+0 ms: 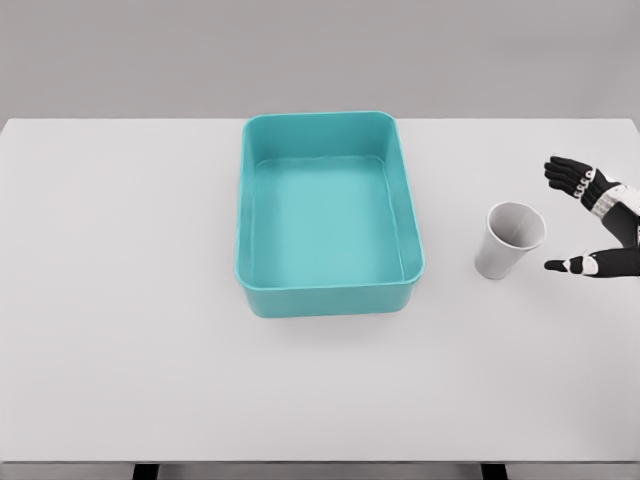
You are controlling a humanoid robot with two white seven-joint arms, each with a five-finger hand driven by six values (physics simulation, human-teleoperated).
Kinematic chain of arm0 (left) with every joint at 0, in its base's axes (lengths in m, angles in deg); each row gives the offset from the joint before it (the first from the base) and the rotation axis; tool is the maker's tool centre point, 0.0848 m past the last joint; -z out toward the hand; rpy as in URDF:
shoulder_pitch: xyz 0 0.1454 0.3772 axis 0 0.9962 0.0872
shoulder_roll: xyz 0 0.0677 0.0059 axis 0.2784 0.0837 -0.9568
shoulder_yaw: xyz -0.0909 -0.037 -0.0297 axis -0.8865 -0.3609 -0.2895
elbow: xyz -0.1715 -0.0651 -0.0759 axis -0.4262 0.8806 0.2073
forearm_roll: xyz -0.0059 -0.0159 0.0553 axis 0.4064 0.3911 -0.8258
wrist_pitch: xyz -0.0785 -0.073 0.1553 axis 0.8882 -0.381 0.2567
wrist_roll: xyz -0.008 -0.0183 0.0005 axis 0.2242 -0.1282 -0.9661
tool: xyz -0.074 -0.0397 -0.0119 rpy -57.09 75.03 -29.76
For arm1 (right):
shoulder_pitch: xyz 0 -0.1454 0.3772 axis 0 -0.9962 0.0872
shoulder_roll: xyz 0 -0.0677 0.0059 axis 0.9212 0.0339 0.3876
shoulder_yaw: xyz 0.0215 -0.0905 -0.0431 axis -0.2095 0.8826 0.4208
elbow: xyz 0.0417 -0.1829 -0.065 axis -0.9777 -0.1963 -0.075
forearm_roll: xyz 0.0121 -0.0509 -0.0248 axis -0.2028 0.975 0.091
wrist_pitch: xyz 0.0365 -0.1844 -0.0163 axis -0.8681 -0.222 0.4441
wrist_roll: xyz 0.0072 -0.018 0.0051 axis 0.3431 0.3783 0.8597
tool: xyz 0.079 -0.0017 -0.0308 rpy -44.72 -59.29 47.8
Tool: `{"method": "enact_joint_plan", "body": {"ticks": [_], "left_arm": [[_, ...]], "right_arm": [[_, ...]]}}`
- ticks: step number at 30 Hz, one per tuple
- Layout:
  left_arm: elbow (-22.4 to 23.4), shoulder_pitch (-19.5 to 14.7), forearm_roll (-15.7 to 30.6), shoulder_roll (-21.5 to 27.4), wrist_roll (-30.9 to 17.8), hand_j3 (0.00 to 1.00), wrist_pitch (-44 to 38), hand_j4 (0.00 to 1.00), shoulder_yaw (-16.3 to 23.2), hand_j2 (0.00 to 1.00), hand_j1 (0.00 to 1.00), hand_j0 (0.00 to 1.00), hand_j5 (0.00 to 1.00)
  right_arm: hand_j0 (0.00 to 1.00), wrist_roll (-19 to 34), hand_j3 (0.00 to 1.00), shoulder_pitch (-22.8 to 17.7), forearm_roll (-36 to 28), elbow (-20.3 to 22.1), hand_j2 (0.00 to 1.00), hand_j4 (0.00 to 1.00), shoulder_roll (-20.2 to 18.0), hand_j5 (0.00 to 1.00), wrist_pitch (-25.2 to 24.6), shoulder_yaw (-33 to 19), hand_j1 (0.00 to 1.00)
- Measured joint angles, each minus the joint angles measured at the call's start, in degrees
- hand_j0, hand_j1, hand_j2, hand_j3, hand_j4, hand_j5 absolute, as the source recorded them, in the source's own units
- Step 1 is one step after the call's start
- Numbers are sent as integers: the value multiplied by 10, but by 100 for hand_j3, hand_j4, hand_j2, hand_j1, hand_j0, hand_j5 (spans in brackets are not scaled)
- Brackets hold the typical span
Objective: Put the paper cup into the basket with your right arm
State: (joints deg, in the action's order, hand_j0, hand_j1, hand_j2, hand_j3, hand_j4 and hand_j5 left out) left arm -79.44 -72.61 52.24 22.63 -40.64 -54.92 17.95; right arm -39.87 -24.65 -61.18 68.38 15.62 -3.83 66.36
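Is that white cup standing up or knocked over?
Upright: the paper cup stands on its base on the table, open mouth facing up.

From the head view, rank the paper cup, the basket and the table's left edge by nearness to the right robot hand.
1. Paper cup, just left of the open right robot hand.
2. Basket, at the table's centre.
3. Table's left edge, far left.
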Motion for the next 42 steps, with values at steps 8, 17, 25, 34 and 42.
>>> {"method": "enact_joint_plan", "body": {"ticks": [8,17,25,34,42], "left_arm": [[0,0,0,0,0,100,0,100,0,100,100,100,100],[0,0,0,0,0,100,0,100,0,100,100,100,100],[0,0,0,0,0,100,0,100,0,100,100,100,100],[0,0,0,0,0,100,0,100,0,100,100,100,100],[0,0,0,0,0,100,0,100,0,100,100,100,100]], "right_arm": [[100,0,100,4,20,-67,100,100,28,100,18,13,100],[100,0,100,37,21,-112,100,100,54,100,18,25,100],[100,0,100,39,21,-127,100,100,69,100,14,42,100],[100,0,100,69,20,-146,100,100,78,100,12,54,100],[100,0,100,69,21,-151,100,100,89,100,12,63,100]]}}
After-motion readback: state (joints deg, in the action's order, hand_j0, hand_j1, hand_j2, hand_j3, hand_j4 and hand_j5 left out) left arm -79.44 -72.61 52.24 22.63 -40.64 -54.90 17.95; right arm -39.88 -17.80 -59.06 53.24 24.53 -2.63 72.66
